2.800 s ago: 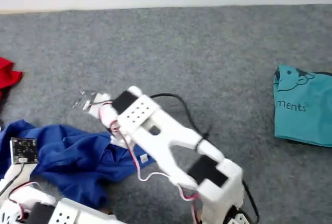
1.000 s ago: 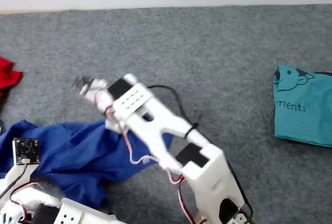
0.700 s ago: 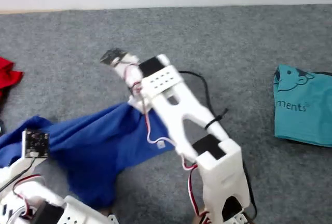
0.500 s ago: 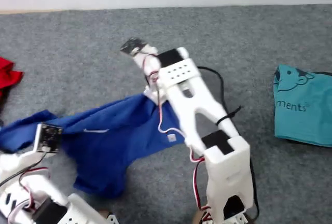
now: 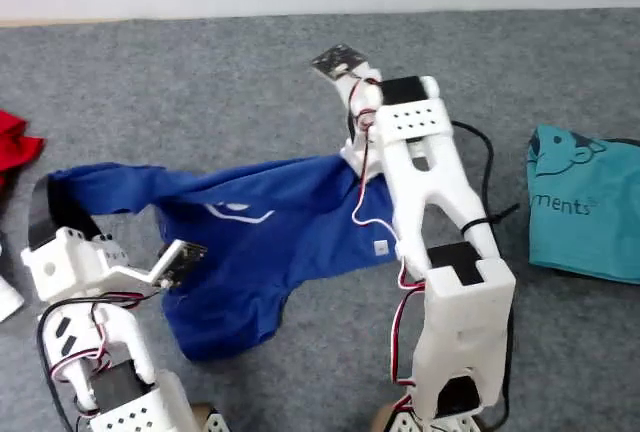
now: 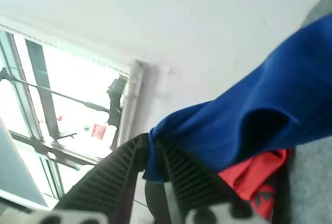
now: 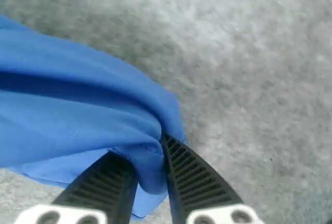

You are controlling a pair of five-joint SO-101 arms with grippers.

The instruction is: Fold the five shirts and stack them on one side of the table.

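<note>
While the blue shirt (image 5: 260, 237) hangs spread between both grippers | left gripper (image 6: 149, 143) clamped on one end, wrist tipped upward | right gripper (image 7: 140, 149) pinching opposite edge, its arm (image 5: 430, 192) stretched forward, low over table (image 5: 200, 82) | folded teal shirt (image 5: 585, 202) beyond it.
</note>
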